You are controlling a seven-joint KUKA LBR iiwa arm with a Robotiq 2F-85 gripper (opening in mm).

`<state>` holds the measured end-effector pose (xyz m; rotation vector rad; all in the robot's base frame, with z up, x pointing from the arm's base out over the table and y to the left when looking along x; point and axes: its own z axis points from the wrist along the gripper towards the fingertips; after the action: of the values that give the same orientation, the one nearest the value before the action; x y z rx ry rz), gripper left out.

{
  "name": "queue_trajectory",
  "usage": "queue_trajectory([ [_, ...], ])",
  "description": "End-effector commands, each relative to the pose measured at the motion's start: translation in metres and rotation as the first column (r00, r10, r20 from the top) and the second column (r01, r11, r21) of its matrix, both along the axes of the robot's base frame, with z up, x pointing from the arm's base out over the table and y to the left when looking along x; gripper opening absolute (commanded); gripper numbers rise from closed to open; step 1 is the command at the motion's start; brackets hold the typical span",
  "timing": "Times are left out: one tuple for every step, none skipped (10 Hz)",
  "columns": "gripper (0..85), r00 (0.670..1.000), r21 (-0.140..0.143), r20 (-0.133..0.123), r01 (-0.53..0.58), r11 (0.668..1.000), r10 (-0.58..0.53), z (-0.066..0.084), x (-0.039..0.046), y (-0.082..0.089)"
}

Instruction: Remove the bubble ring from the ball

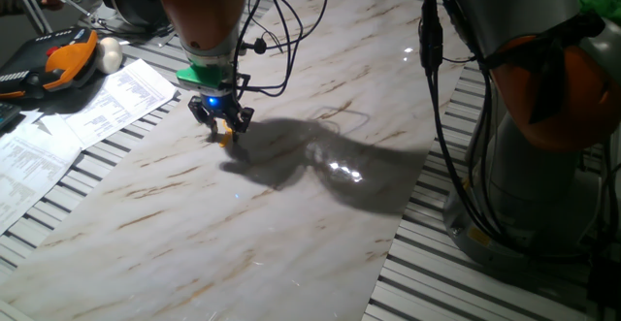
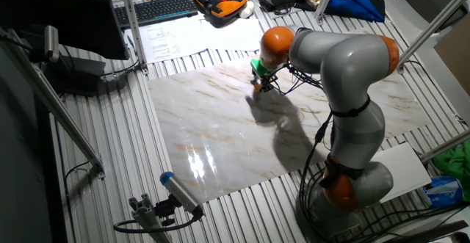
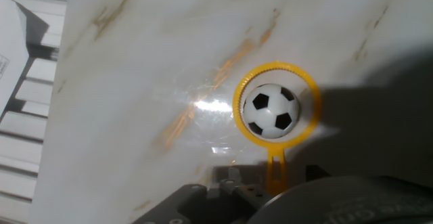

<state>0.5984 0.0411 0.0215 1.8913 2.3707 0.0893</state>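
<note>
Hand view, right of centre: bubble ring encircles ball on marble slab; handle runs down toward my gripper. Jaw state: half open. Close on the handle, then lift straight up, slowly, so the loop clears without rolling the ball.

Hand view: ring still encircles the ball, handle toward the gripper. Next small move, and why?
Probably close on the handle, then lift straight up. In the hand view the bubble ring surrounds the ball on the marble, its handle running back to the gripper, which doesn't hold it yet. Dragging sideways would likely roll the ball along.
</note>
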Motion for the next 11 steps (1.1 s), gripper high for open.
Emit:
queue_trajectory([
  [17.0,1.0,-0.001,-0.004,-0.008,1.0,0.008,0.001,-0.0004,0.0],
  [17.0,1.0,0.0,-0.004,-0.017,1.0,0.017,0.002,-0.0012,0.001],
  [0.0,1.0,-0.001,-0.006,-0.026,1.0,0.026,0.002,-0.0014,0.001],
  [0.0,0.999,0.004,-0.003,-0.034,0.999,0.034,0.002,-0.0017,0.0],
  [0.0,0.999,0.005,-0.001,-0.038,0.999,0.038,0.003,-0.0019,0.0],
  [0.0,0.999,0.005,-0.003,-0.04,0.999,0.04,0.004,-0.0022,0.0],
  [0.0,0.999,0.006,-0.004,-0.04,0.999,0.04,0.008,-0.0029,0.0],
  [0.0,0.999,0.006,-0.007,-0.038,0.999,0.038,0.013,-0.0038,0.001],
  [0.0,0.999,0.007,-0.009,-0.035,0.999,0.035,0.019,-0.005,0.002],
  [0.0,0.999,0.007,-0.012,-0.034,0.999,0.034,0.023,-0.0056,0.002],
  [0.0,0.999,0.007,-0.012,-0.034,0.999,0.034,0.025,-0.0055,0.001],
])
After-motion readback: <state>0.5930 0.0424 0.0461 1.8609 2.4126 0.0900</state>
